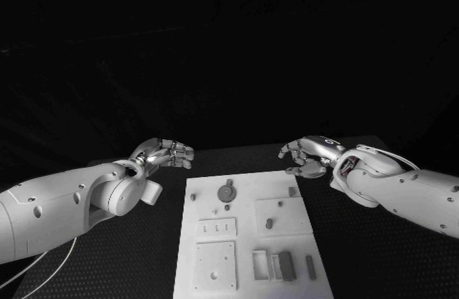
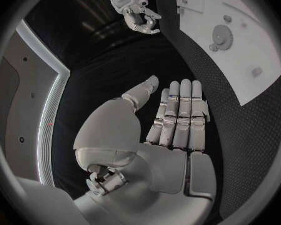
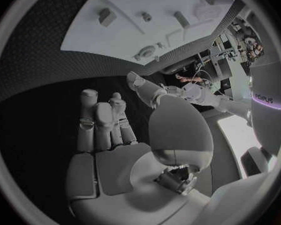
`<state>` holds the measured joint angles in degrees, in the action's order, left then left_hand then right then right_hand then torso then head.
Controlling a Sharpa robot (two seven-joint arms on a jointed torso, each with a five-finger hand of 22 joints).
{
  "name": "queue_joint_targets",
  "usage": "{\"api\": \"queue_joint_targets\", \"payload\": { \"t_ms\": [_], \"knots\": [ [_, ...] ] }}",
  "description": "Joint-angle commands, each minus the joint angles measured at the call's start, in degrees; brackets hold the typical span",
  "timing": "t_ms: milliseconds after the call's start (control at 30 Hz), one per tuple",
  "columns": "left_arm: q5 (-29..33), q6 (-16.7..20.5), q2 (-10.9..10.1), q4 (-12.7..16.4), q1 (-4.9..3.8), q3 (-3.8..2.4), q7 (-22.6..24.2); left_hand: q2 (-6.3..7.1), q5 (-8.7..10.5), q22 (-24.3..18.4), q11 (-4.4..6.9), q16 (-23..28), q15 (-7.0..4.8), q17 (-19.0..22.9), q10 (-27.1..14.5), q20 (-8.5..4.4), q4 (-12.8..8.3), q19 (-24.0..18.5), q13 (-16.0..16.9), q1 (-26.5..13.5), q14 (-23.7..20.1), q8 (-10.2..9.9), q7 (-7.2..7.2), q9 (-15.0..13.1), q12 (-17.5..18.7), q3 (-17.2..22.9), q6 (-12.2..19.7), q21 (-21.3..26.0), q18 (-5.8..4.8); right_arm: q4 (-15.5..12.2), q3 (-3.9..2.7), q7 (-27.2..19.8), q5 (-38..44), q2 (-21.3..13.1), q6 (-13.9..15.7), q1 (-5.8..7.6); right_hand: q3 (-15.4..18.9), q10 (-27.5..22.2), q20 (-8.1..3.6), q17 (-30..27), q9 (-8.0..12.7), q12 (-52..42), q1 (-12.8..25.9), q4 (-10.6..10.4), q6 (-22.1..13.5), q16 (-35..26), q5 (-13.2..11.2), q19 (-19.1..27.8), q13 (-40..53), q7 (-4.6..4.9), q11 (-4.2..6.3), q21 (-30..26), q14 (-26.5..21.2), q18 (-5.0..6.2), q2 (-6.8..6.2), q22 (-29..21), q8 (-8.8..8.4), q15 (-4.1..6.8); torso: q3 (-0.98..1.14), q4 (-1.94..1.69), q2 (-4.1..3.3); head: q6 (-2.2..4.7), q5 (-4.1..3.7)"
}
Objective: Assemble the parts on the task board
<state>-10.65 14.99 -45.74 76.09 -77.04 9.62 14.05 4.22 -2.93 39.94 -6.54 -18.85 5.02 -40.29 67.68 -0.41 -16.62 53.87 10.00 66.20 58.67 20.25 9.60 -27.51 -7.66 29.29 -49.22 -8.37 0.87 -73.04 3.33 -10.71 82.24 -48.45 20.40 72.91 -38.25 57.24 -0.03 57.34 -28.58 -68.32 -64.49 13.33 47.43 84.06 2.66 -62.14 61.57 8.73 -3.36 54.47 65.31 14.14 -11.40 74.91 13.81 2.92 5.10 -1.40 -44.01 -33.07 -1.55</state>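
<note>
- The board (image 1: 251, 236) lies low in the frame's centre, parts (image 1: 227, 193) on it.
- Left hand (image 1: 164, 153) hovers upper left of it, fingers extended, empty.
- Right hand (image 1: 308, 157) hovers upper right, fingers curled, empty.

The task board (image 1: 251, 239) was seen on the bench (image 1: 354, 246), flanked by the empty left hand (image 1: 164, 153) and right hand (image 1: 308, 156).

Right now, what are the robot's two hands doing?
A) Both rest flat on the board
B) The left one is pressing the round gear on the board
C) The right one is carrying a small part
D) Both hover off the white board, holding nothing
D: the left hand and right hand hang over the black table beyond the task board, fingers empty; the gear lies untouched.
</note>
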Motion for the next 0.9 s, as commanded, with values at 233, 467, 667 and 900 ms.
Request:
{"api": "queue_joint_targets", "payload": {
  "t_ms": [233, 467, 667, 900],
  "knots": [
    [-0.3, -0.9, 0.1, -0.2, 0.07, 0.02, 0.9, 0.22, -0.13, 0.1, 0.04, 0.0, 0.25, -0.2, 0.4, 0.06, 0.2, 0.3, 0.1, -0.3, 0.3, 0.2, 0.06, 0.0, 0.0, -0.3, -0.5, -0.2, 0.17, -0.1, 0.43, -1.7, -1.6, -2.5, -4.2, -2.32, 0.7, -0.3, 0.04, -0.2, -0.1, -0.3, 0.4, -0.3, 1.0, 0.2, 0.2, 0.4, -0.2, 0.78, 0.28, 0.1, -0.5, 0.86, -1.05, 1.2, 0.39, 0.11, 0.2, 0.46, 0.36, -0.45, -0.25],
    [-0.3, -1.2, 0.3, -0.3, 0.1, 0.02, 0.8, 0.18, -0.13, 0.1, 0.02, 0.1, 0.28, -0.3, 0.4, 0.05, 0.3, 0.3, 0.2, -0.7, 0.2, 0.1, 0.1, 0.0, 0.0, -0.5, -0.4, -0.1, 0.12, 1.6, 0.54, -0.9, -1.6, -1.5, -4.2, -4.13, 0.8, -0.5, 0.13, -0.3, 0.1, -0.2, 0.5, -0.6, 0.1, 0.2, 0.2, 0.6, -0.3, 0.99, 0.11, 0.1, -0.7, 0.86, -1.62, 1.1, -0.06, -0.02, 0.2, 0.44, 0.28, -0.92, -0.37],
    [-0.3, -1.4, 0.2, -0.2, 0.21, 0.02, 0.6, 0.1, -0.13, 0.1, 0.0, 0.2, 0.3, -0.4, 0.3, 0.05, 0.3, 0.3, 0.2, -0.9, 0.2, 0.1, 0.12, 0.0, 0.1, -0.5, -0.3, -0.1, 0.1, 3.5, 0.55, -0.7, -1.1, 0.0, -3.6, -5.43, 0.8, -0.8, 0.23, -0.4, 0.4, -0.3, 0.7, -1.2, -0.8, 0.3, 0.2, 0.8, -0.3, 1.37, -0.27, 0.0, -0.9, 0.86, -2.36, 1.1, -0.53, -0.39, 0.11, 0.21, 0.31, -1.37, -0.32],
    [-0.3, -1.6, 0.2, -0.4, 0.34, 0.03, 0.4, 0.05, -0.13, 0.1, -0.03, 0.3, 0.32, -0.4, 0.3, 0.05, 0.3, 0.3, 0.2, -1.0, 0.1, 0.0, 0.15, 0.0, 0.2, -0.6, -0.3, 0.0, 0.07, 5.2, 0.54, -0.5, 1.4, 1.5, -2.6, -6.31, 0.8, -0.9, 0.24, -0.5, 0.3, -0.4, 0.6, -1.5, -0.6, 0.4, 0.2, 0.8, -0.4, 1.36, -0.28, 0.1, -1.0, 0.86, -2.22, 1.1, -0.33, -0.43, -0.01, 0.07, 0.3, -1.58, -0.3]
  ]
}}
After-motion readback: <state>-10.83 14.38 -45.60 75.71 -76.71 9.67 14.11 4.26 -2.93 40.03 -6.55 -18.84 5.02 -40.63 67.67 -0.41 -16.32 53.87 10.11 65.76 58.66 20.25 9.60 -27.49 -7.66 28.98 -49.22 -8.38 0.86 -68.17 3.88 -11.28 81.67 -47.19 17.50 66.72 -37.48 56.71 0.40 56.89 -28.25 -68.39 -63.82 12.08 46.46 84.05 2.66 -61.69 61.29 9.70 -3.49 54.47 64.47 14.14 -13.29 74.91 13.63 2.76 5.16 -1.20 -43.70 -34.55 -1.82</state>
